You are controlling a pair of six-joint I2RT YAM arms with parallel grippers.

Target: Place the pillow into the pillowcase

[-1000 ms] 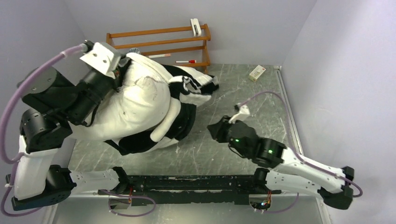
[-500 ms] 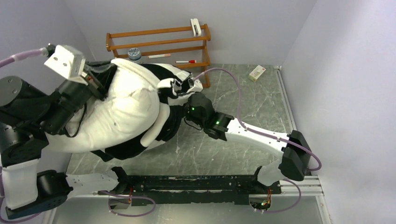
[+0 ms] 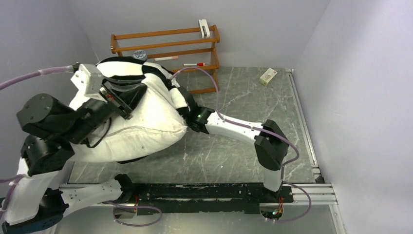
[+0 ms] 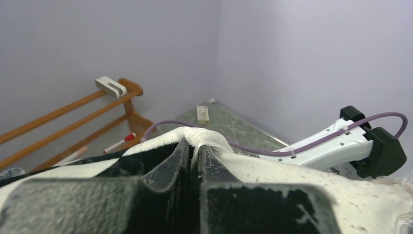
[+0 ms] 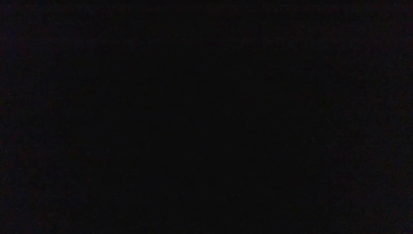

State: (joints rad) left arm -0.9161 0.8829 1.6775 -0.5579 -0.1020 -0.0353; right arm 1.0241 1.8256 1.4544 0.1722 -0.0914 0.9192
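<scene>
We see the pillow (image 3: 146, 122) bunched on the left side of the table (image 3: 243, 156), white body bare toward the near edge, far end under the checkered pillowcase (image 3: 127, 65). More of the case wraps the right side of the bundle.

The left gripper (image 4: 195, 152) is on top of the bundle, fingers (image 4: 168, 168) pressed together, pinching a white plush fold that runs into the checkered cloth on its left. We read that fold as the pillowcase's edge. Speckled white pillow surface lies just right of it in the left wrist view.

The right arm (image 3: 243, 130) reaches across from the right, and the right gripper (image 3: 196, 117) sits at the bundle's right side where white meets black. Only its dark body shows. Its fingers are partly open, buried in cloth, and the right wrist view is all black, so we cannot tell what they touch.

Behind the bundle stands a wooden rack (image 3: 165, 46) with a red-capped marker (image 3: 194, 64) on a lower rail and a white clip (image 3: 204, 28) on top. A small box (image 3: 268, 76) lies at the far right of the table, well apart from both arms
</scene>
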